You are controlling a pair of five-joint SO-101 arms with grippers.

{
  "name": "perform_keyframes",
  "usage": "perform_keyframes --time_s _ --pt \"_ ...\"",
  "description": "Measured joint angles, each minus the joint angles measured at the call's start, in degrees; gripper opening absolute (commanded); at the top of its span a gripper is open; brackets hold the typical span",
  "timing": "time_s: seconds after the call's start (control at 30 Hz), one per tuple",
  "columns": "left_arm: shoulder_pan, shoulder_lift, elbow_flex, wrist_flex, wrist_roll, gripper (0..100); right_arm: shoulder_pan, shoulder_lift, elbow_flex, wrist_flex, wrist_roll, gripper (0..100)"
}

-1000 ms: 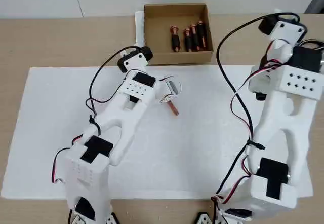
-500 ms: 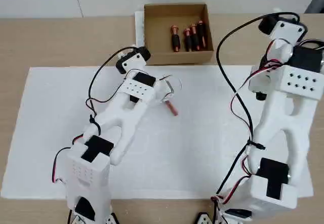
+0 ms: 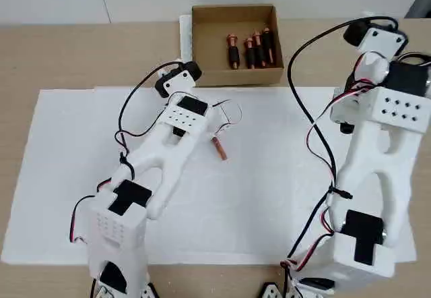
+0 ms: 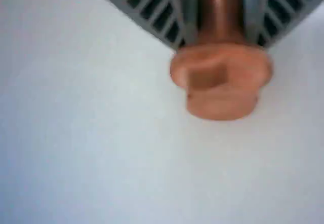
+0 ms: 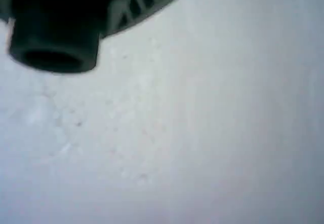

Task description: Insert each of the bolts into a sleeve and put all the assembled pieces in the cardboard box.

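My left gripper (image 3: 217, 135) is shut on a copper bolt (image 3: 219, 149) just above the middle of the white mat, in front of the cardboard box (image 3: 202, 45). In the left wrist view the bolt (image 4: 221, 79) sticks out head first between the ribbed fingers (image 4: 152, 16). At the mat's right edge my right gripper (image 3: 345, 117) is shut on a black sleeve (image 3: 347, 129). The right wrist view has the sleeve (image 5: 53, 39) with its open end towards the mat. Several assembled pieces (image 3: 252, 48) lie in the box.
A white foam mat (image 3: 269, 197) covers most of the wooden table (image 3: 67, 55). The box stands at the mat's far edge. Black cables loop above both arms.
My left gripper has shifted a little to the left and nearer, carrying the bolt with it. The right arm has not moved.
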Motion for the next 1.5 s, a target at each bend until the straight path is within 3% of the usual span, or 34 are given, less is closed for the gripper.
perform_keyframes --time_s 0.2,0.5,0.67,0.8,1.03,1.4,1.5 --pt "0.00 -3.96 -3.08 7.03 -6.86 1 0.00 0.00 0.00 0.00 0.00 0.4" --pt "-3.25 -14.42 -7.21 22.86 -33.41 1 0.00 0.00 0.00 0.00 0.00 0.4" --pt "-7.03 -18.20 -7.21 26.20 -50.11 1 -0.70 0.00 0.00 0.00 0.00 0.4" --pt "-7.65 -21.98 -7.21 27.96 -58.20 1 -3.43 -3.16 0.00 0.00 0.00 0.4" --pt "-7.82 -21.45 -4.04 26.64 -61.71 1 -9.14 -10.46 0.09 0.09 0.00 0.4" --pt "-12.48 -7.12 -1.23 22.33 -62.33 1 -9.23 -10.99 0.09 0.09 0.00 0.4" --pt "-13.98 -5.98 -1.23 22.51 -62.33 6 -9.49 -10.99 0.18 0.09 0.00 0.4"
